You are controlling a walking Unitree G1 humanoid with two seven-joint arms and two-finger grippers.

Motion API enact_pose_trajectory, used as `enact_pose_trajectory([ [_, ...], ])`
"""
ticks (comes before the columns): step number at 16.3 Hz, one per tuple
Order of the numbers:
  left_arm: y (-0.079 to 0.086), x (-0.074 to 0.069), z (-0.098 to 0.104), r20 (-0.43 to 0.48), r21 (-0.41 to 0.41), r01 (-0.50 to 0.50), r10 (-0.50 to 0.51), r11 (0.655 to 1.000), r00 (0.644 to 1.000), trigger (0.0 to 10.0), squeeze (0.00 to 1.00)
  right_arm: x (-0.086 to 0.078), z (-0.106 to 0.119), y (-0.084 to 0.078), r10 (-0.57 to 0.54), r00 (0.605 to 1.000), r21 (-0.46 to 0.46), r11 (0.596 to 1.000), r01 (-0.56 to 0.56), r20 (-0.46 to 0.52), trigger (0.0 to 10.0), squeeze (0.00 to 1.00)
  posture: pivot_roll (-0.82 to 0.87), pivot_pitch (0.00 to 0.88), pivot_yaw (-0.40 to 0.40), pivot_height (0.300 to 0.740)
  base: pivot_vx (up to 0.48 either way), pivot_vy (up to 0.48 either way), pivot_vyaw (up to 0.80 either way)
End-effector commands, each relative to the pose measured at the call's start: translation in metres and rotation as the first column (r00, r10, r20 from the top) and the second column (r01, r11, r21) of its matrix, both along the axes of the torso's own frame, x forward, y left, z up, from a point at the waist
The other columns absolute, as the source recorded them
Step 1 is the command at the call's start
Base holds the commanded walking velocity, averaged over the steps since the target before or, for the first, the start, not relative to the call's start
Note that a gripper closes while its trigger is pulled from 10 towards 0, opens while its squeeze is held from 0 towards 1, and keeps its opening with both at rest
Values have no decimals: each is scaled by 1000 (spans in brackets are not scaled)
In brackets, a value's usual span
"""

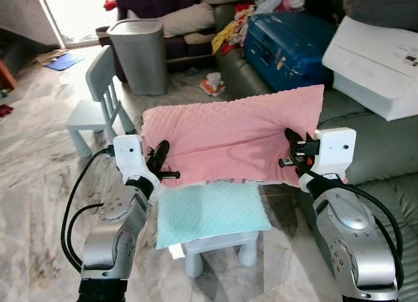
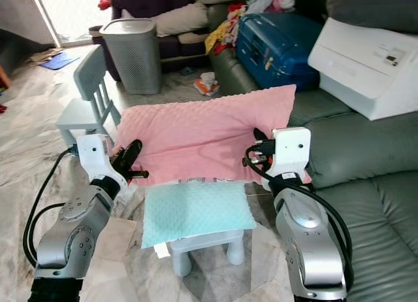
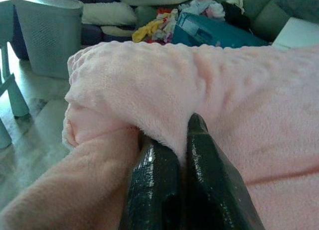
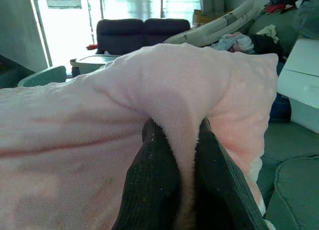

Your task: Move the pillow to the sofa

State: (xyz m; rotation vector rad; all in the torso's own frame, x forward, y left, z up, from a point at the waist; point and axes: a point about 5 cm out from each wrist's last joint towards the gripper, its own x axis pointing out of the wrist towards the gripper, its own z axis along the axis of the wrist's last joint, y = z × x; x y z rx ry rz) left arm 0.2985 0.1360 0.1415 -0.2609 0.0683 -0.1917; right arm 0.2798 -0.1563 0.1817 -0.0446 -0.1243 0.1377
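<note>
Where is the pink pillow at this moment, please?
In the head views the pink pillow is held up between the left claw and right claw, above the light-blue pillow on the small stool, beside the grey sofa.

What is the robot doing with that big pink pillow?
The robot is holding the pink pillow with both arms. Its left end effector pinches the pillow's left edge and its right end effector pinches the right edge. The pillow hangs above a light blue pillow on a small stool, right beside the green sofa.
</note>
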Motion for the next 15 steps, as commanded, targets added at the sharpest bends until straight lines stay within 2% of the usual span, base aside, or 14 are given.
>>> enact_pose_trajectory([
  [1,7,2,3,9,17,-31,31,999,999,10000,0,2,7,-3,-9,1000,3,1000,9,26,10000,0,-133,0,54,740,0,0,-800],
  [3,7,3,2,-5,19,-39,39,999,999,10000,0,3,8,-2,-3,1000,1,1000,3,30,10000,0,-133,0,53,740,0,0,-800],
  [13,4,3,1,2,32,-42,42,999,999,10000,0,2,9,0,12,999,-2,1000,-12,38,10000,0,-138,0,53,740,0,0,0],
  [15,5,3,0,1,44,-50,50,998,999,10000,0,2,8,0,13,999,-2,1000,-13,37,10000,0,-139,0,53,740,-253,0,0],
])
